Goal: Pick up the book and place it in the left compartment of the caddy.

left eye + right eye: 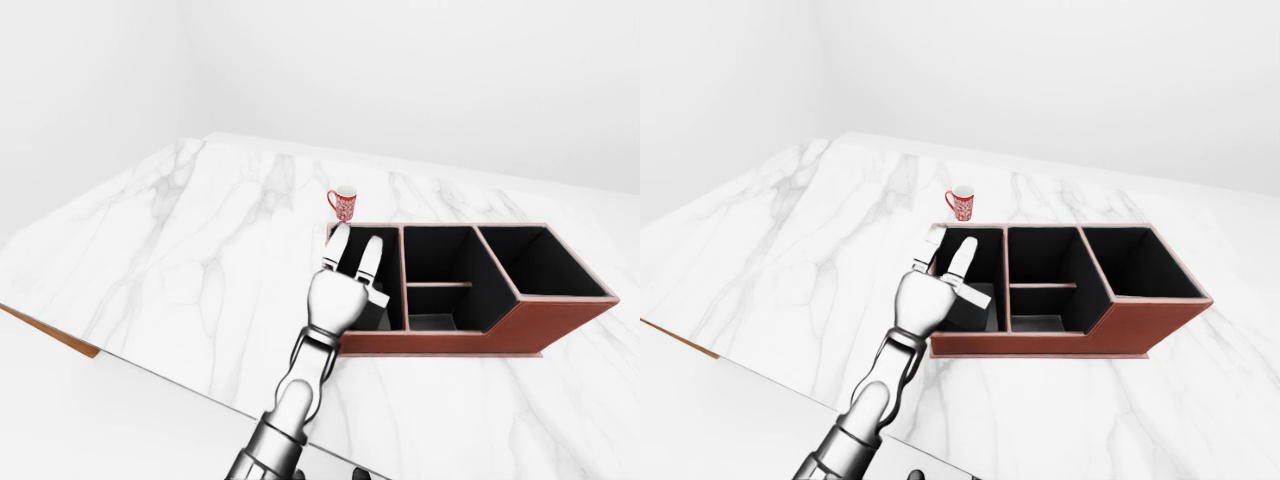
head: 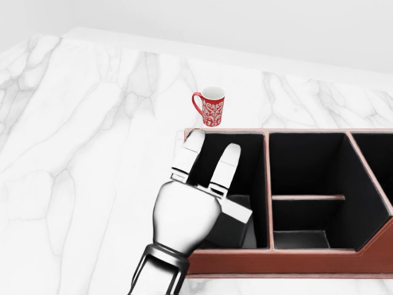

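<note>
The brown caddy (image 2: 295,261) with black compartments lies on the white marble table (image 2: 92,153). My left hand (image 2: 215,163) hovers over the caddy's left compartment with its fingers (image 2: 190,153) stretched out straight. It is open. A dark block, apparently the book (image 2: 230,233), stands inside the left compartment just under the palm, mostly hidden by the hand. I cannot tell whether the hand touches it. My right hand is not in view.
A red patterned mug (image 2: 212,106) stands on the table just above the caddy's top left corner. The table's near edge (image 1: 50,335) runs diagonally across the bottom left of the left-eye view.
</note>
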